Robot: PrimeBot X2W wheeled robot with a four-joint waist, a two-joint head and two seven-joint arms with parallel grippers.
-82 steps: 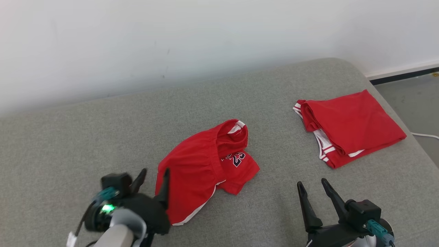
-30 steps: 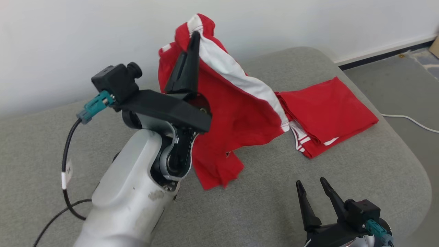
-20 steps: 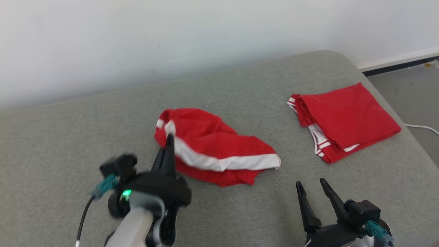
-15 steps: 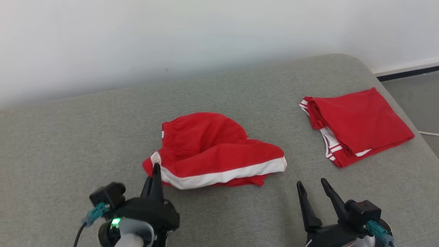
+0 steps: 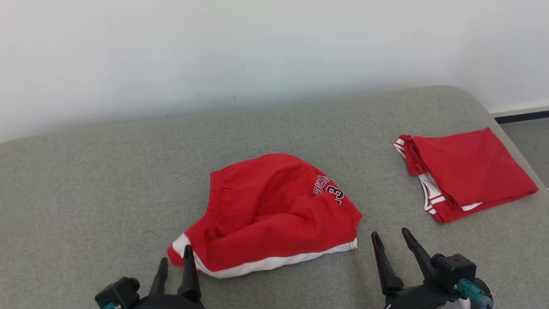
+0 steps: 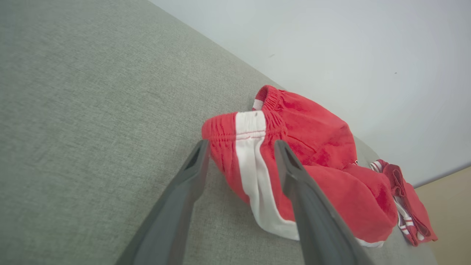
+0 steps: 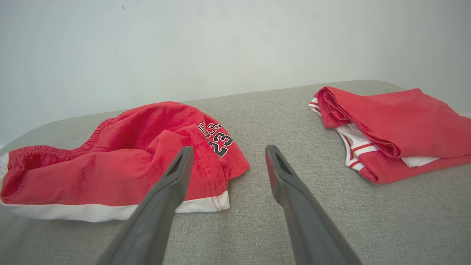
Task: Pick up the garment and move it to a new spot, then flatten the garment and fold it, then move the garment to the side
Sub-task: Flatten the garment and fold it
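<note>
1. The left gripper (image 5: 175, 262) has its fingers spread. The white-striped waistband corner of the crumpled red shorts (image 5: 274, 210) lies just ahead of their tips, not pinched.
2. The right gripper (image 5: 390, 234) is spread and empty, with the shorts' hem just ahead and left of its fingers.
3. A folded red garment (image 5: 465, 174) lies further ahead to their right on the grey cushion (image 5: 85, 180).

Soft matt cloth garment (image 5: 266, 214); coarse woven fabric cushion (image 5: 85, 193); smooth matt plastic right gripper (image 7: 229, 148); smooth matt wall (image 5: 257, 51).
</note>
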